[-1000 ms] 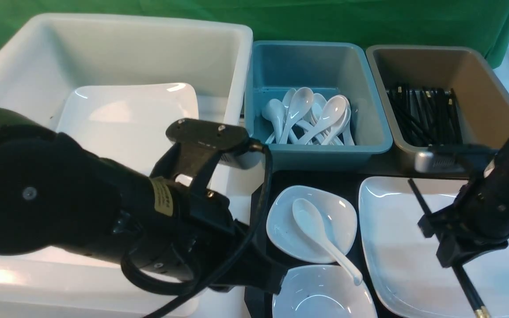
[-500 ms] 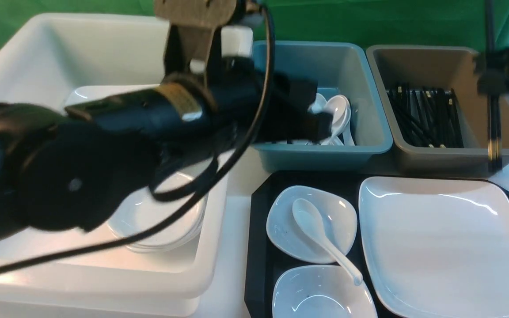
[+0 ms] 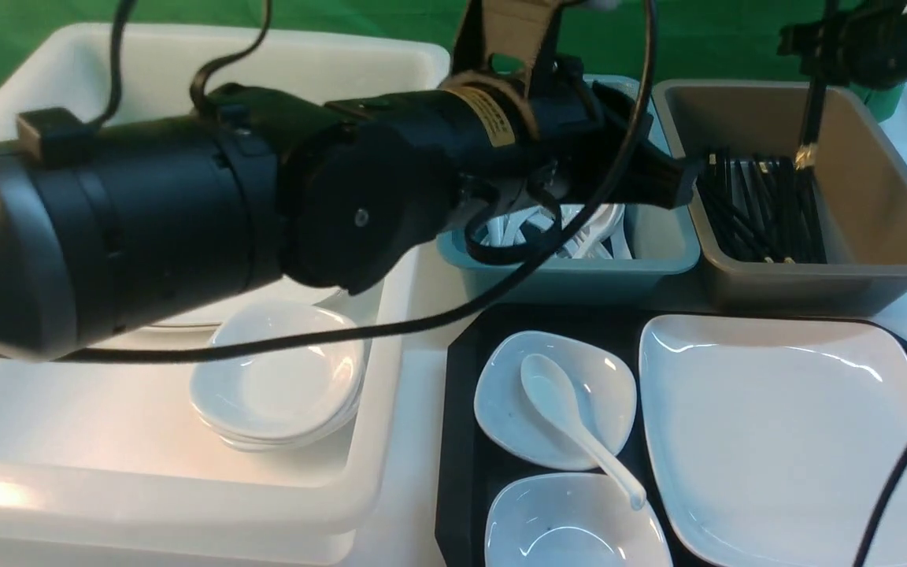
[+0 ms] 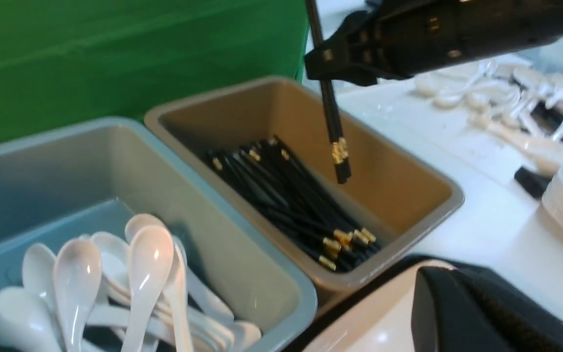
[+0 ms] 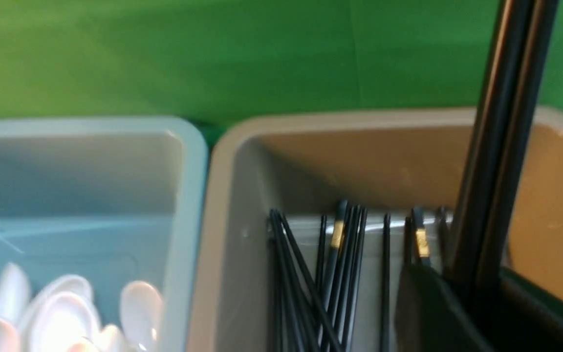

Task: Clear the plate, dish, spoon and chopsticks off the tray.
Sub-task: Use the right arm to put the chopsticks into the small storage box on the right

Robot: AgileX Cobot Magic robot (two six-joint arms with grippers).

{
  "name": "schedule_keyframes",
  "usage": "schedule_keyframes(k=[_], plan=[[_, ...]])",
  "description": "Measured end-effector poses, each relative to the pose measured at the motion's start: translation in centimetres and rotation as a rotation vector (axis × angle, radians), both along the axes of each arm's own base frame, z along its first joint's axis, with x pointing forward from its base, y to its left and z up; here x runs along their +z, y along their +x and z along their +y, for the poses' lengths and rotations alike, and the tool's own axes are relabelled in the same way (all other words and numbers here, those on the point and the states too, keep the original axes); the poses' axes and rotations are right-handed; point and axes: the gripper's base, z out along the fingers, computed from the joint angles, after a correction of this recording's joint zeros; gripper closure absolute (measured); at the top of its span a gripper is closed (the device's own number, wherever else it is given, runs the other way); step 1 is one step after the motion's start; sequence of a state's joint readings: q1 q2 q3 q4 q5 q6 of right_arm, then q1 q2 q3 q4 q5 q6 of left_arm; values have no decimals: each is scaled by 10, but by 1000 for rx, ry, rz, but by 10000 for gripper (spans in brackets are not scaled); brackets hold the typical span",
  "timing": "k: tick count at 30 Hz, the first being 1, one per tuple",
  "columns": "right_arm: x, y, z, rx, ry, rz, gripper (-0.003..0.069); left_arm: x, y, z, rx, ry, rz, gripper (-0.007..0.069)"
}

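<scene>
On my front feed a big white tub (image 3: 327,55) sits far left, holding a stack of small white dishes (image 3: 280,386). Beside it is a teal tub (image 3: 579,272) with a heap of white soup spoons (image 4: 149,254), then a brown-grey tub (image 3: 855,181) with a bundle of black chopsticks (image 3: 753,213) lying flat. A green backdrop (image 3: 343,16) hangs behind. Past the tubs I see loose white spoons (image 4: 506,93) on the table.

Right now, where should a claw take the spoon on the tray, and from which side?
Probably by the handle of the spoon, from above, jaws across it. The handle is narrow and juts past the rim of the small dish it lies in; the bowl is wide.
</scene>
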State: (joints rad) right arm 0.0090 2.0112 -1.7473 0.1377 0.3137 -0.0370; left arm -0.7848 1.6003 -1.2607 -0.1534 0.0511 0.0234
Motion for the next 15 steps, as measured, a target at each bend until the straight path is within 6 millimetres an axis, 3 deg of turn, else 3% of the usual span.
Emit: schedule_keyframes(k=[1,4,7,9,12,15], plan=[[-6,2,0,0,0,11,501,0,0,0,-1,5,2,622],[-19,5,0,2,1,50,379,-4,-1,1,-9,37,33,622],[-24,1,1,12,2,126,244,-9,-4,1,-20,87,101,622],[-24,-5,2,24,2,197,206,-13,-8,2,-22,123,199,622],[-15,-24,3,61,-8,355,234,-16,-13,3,-18,199,382,622],[13,-51,5,134,-45,454,383,-11,-15,0,-20,277,524,622]])
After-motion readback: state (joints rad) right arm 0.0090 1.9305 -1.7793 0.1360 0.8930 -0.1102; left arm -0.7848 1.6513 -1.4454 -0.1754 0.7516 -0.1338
